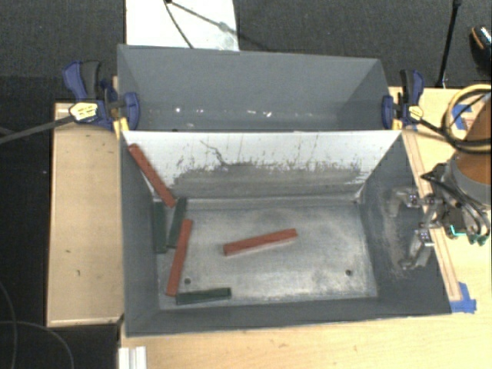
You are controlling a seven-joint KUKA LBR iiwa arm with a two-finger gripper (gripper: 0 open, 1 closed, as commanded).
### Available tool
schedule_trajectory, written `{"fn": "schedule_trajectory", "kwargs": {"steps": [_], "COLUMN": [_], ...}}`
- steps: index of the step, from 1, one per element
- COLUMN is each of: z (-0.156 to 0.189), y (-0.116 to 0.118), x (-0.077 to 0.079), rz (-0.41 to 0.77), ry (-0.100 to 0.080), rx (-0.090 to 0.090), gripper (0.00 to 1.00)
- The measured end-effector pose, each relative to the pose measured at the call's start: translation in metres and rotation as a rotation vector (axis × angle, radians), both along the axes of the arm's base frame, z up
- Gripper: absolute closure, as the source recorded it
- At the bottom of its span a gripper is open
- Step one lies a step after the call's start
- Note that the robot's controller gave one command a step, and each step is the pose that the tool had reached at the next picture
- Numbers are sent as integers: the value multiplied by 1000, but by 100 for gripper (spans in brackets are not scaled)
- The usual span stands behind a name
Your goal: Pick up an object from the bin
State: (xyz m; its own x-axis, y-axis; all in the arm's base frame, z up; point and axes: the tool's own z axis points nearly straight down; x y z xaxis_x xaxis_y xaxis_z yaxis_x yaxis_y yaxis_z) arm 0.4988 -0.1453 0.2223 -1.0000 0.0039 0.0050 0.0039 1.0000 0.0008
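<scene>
- Position of gripper (415,248): at the right side of the bin (254,83), over the sloping right wall, just beyond the right edge of the flat floor. The arm enters from the right.
- State of gripper: cannot tell whether it is spread or pressed together. Its metal parts blend into the grey wall behind them.
- Nearest thing: centre red-brown stick (260,242), long and flat. It lies alone in the middle of the floor, nearly level across the view, with its right end tipped slightly toward the back wall. It is well apart from the gripper, to the gripper's left.
- Left corner: leaning red-brown stick (150,174) rests aslant against the left wall, its lower end down among the others.
- Below it: outer dark green stick (159,225) stands nearly upright in view along the foot of the left wall. The inner dark green stick (177,220) is just beside it and possibly touches it at the bottom.
- Left red-brown stick (179,256) runs from beside the inner green one toward the front-left corner.
- Front dark green stick (204,295) lies along the front edge of the floor, its left end by the foot of the left red-brown stick.
</scene>
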Motion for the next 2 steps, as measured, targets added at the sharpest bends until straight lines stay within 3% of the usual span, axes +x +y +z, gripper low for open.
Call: {"fn": "schedule_trajectory", "kwargs": {"steps": [1,2], "z": [-68,-156], "y": [65,152], "x": [50,81], "rz": [58,106], "ry": [-3,0], "rx": [4,5], "gripper": [0,0]}}
